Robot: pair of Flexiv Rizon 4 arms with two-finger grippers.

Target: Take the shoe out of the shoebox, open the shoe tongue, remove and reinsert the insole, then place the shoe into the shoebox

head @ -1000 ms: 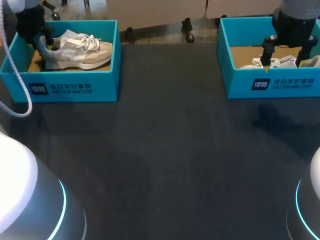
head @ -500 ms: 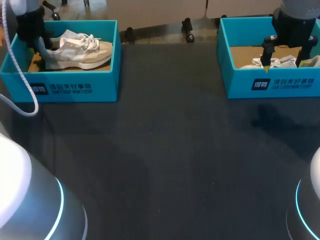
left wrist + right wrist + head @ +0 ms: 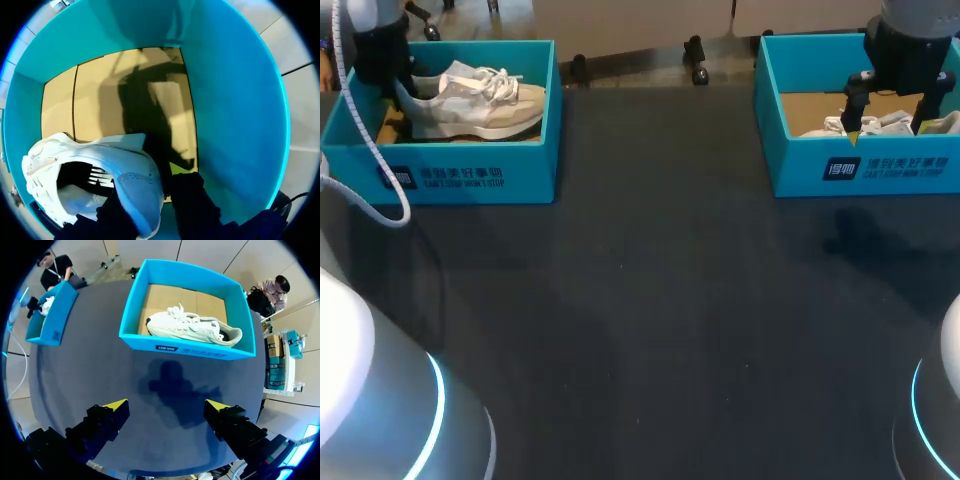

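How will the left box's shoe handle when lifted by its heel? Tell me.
Probably light: the shoe looks like a soft trainer. With the left gripper at the heel, the toe will likely droop. Loose laces may snag the shoebox wall.

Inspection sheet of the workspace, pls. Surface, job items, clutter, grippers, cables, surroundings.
Surface: dark table, no marks visible.
Job's things: left shoe lies in the left shoebox; right shoe lies in the right shoebox. Both are pale, laced and on their soles. No insole is out.
Clutter: nothing seen.
Grippers: left gripper is down in the left shoebox, with a finger on each side of the left shoe's heel. Right gripper is open and empty, hanging high with the right shoebox ahead of it.
Cables: white cable loops from the left arm across the front of the left shoebox.
Surroundings: two people and a shelf with boxes beyond the table.
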